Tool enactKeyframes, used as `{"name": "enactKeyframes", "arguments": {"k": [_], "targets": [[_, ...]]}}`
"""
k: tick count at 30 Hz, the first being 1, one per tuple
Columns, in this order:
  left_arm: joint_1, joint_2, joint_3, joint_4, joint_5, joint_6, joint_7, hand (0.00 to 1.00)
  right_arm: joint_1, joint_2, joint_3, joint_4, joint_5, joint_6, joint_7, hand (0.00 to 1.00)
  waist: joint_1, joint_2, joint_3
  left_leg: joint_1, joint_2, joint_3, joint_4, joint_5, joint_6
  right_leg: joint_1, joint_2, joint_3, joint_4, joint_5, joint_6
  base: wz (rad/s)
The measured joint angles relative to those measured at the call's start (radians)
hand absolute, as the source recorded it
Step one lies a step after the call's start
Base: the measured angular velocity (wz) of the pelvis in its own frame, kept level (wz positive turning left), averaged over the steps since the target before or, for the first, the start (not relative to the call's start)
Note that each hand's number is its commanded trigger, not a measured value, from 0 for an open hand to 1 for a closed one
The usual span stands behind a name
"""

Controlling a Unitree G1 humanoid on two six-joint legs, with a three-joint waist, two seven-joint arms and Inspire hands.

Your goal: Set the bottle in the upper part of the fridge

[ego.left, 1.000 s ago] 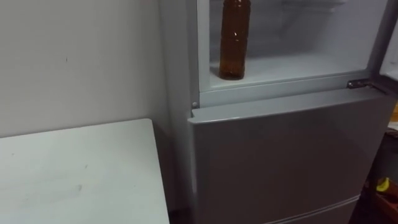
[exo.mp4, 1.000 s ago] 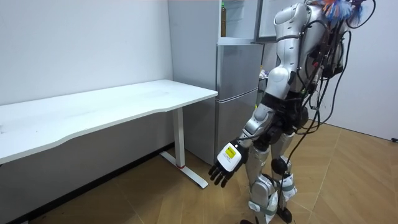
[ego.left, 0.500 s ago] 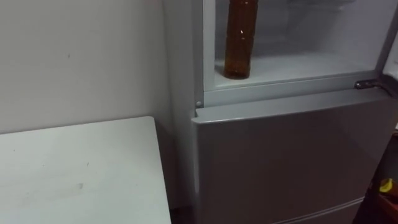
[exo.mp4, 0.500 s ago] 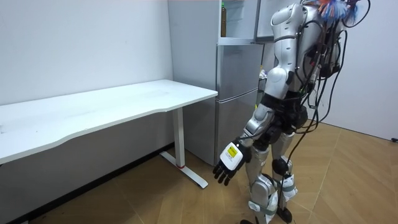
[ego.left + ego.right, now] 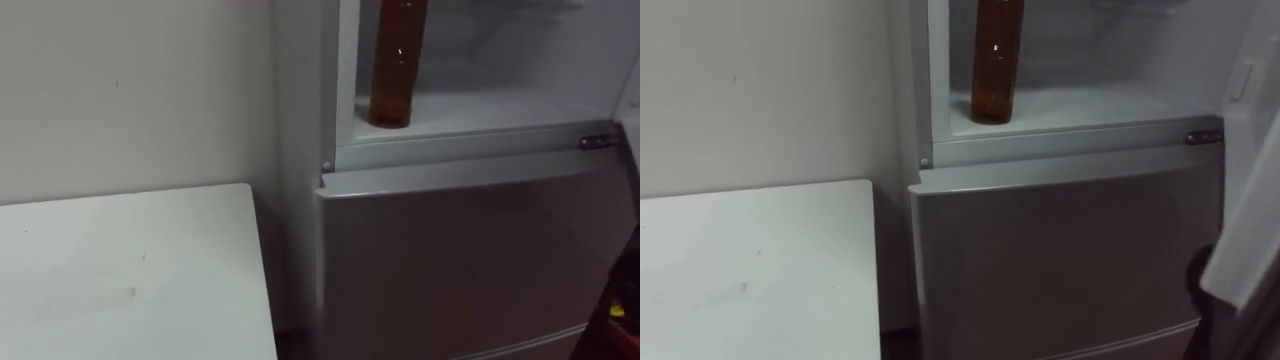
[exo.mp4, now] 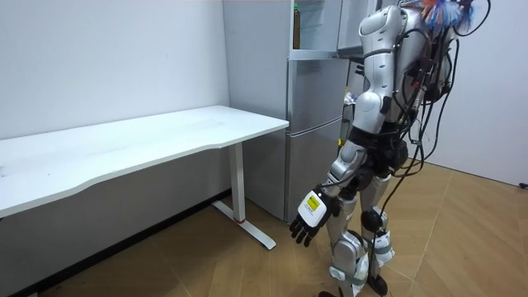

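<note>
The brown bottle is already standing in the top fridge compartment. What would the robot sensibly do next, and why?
Probably swing the upper door shut. The bottle stands upright in the open upper compartment, no hand on it, and the left hand hangs open at the robot's side.

Brown bottle (image 5: 996, 60) stands upright, far left on the open upper fridge (image 5: 1090, 105) floor; lower door (image 5: 1060, 260) shut beneath, white table (image 5: 750, 280) near left.

Upper fridge compartment (image 5: 450, 150) open, bottle (image 5: 395, 70) at its front left, shelf (image 5: 500, 105) free to the right, table (image 5: 120, 280) low alongside
</note>
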Motion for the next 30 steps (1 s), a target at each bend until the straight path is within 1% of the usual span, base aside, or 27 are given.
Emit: {"name": "enactKeyframes", "arguments": {"k": [8, 10, 13, 18, 23, 30], "targets": [[-0.001, 0.0, 0.001, 0.0, 0.0, 0.0, -0.003, 0.0, 0.006, 0.0, 0.011, 0.0, -0.006, 0.01, 0.05, 0.0, 0.013, 0.002, 0.0006, -0.002, 0.0, -0.017, 0.0, 0.0, 0.0, 0.012, 0.001, -0.014, -0.013, 0.004, 0.001, 0.06], [-0.001, 0.0, 0.001, 0.0, 0.0, 0.0, -0.003, 0.0, 0.006, 0.0, 0.012, 0.0, -0.036, 0.021, 0.064, 0.0, 0.015, 0.006, 0.0007, -0.003, 0.0, -0.019, 0.0, 0.0, 0.0, 0.012, 0.001, -0.016, -0.013, 0.004, 0.001, 0.0], [-0.004, 0.0, 0.001, 0.003, 0.0, 0.0, -0.003, 0.0, 0.006, 0.0, 0.012, 0.0, -0.041, 0.021, 0.084, 0.0, 0.024, 0.011, 0.0006, -0.004, 0.0, -0.019, 0.0, 0.0, 0.0, 0.013, 0.001, -0.017, -0.012, 0.004, 0.001, 0.0], [-0.008, 0.0, 0.001, 0.004, 0.0, 0.0, -0.003, 0.0, 0.006, 0.0, 0.012, 0.0, -0.043, 0.022, 0.096, 0.0, 0.034, 0.011, 0.0009, -0.006, 0.0, -0.02, -0.001, 0.0, 0.0, 0.013, 0.0, -0.019, -0.014, 0.004, 0.001, 0.01], [-0.008, 0.0, 0.001, 0.003, 0.0, 0.0, -0.003, 0.0, 0.006, 0.0, 0.012, 0.0, -0.046, 0.022, 0.112, 0.0, 0.034, 0.011, 0.0007, -0.011, 0.0, -0.028, -0.001, 0.0, 0.0, 0.014, 0.0, -0.027, -0.024, 0.004, 0.001, 0.05], [-0.009, 0.0, 0.001, 0.002, 0.001, 0.0, -0.003, 0.0, 0.006, 0.0, 0.012, 0.0, -0.097, 0.023, 0.121, 0.0, 0.036, 0.012, -0.0002, -0.018, -0.001, -0.032, 0.0, 0.0, -0.001, 0.014, 0.0, -0.029, -0.028, 0.004, 0.001, 0.01]]}}
